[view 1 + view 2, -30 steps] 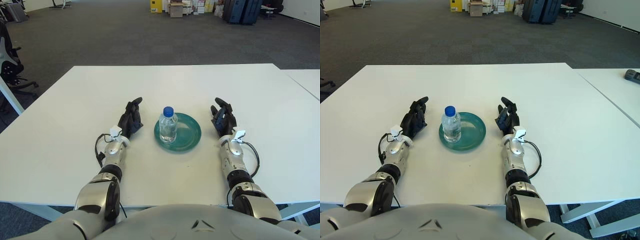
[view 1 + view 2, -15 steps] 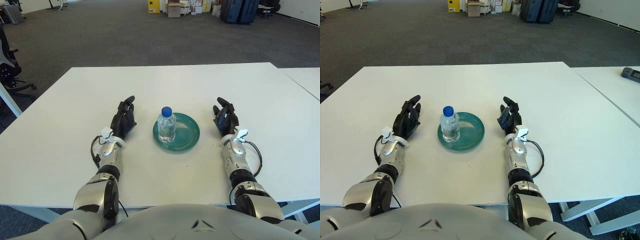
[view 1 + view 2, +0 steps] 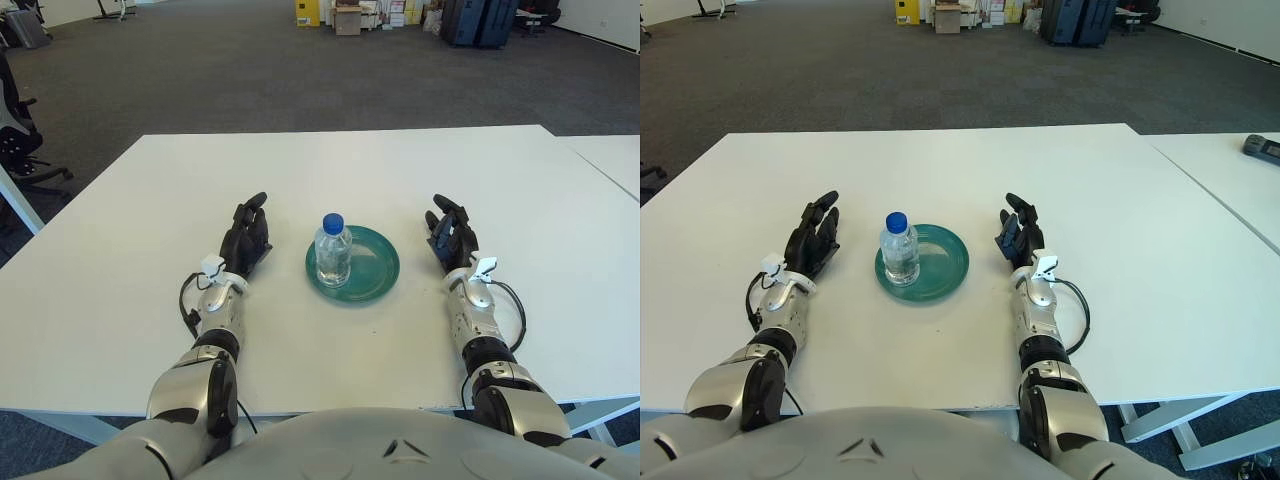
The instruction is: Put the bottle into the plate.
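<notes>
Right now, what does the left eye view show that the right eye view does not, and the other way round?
Only the left eye view shows the office chair's backrest at its left edge. Only the right eye view shows a dark device on the neighbouring table. Both show the bottle standing upright in the green plate, with the left hand and right hand open on either side.

Clear bottle (image 3: 334, 256) with blue cap – teal-green plate (image 3: 372, 270) – white table (image 3: 140, 220) – black hands, silver forearms, grey carpet.
</notes>
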Motion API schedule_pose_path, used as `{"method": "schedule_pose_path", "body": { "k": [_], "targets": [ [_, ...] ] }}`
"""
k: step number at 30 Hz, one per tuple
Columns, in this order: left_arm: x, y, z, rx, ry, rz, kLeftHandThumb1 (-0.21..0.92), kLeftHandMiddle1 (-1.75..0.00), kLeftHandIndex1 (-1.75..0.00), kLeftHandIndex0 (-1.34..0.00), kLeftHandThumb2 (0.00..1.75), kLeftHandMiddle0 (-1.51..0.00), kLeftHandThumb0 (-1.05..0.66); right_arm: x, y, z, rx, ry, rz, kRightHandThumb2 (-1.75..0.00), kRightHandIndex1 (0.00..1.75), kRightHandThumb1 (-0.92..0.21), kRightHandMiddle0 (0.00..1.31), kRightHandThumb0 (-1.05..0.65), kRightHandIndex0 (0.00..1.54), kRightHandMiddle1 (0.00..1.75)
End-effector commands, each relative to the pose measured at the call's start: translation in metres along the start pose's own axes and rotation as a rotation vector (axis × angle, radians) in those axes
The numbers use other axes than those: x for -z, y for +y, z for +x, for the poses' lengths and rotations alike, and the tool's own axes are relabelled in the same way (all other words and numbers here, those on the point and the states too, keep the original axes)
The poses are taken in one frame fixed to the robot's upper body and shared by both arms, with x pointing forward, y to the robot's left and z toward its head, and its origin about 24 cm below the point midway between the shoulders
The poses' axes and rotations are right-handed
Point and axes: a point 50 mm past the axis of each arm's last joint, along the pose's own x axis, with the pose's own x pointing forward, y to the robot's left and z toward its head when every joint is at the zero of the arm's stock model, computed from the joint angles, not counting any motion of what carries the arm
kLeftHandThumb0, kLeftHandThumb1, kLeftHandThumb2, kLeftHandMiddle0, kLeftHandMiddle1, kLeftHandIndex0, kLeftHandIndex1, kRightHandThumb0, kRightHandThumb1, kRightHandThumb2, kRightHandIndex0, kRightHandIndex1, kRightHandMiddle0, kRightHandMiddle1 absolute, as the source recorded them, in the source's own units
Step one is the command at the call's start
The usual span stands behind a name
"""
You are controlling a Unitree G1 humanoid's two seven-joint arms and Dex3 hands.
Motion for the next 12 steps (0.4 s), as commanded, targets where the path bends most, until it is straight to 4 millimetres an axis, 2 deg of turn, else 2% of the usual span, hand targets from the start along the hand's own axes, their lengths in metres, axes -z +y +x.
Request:
{"method": "schedule_pose_path", "body": {
  "k": [1,12],
  "targets": [
    [0.0161,0.0027,-0.0135,-0.021,0.089,-0.020,0.92,-0.03,-0.75,0.00,0.69,-0.42,-0.69,0.0234,-0.0072,-0.0128,0.034,0.121,0.009,-0.91,0.00,-0.92,0.00,-0.84,0.29,0.63],
    [0.0127,0.0035,-0.0041,-0.027,0.118,0.007,0.92,-0.03,-0.75,0.00,0.72,-0.42,-0.72,0.0291,-0.0100,-0.0164,0.057,0.143,-0.003,-0.90,0.01,-0.92,0.00,-0.84,0.32,0.64]
  ]
}}
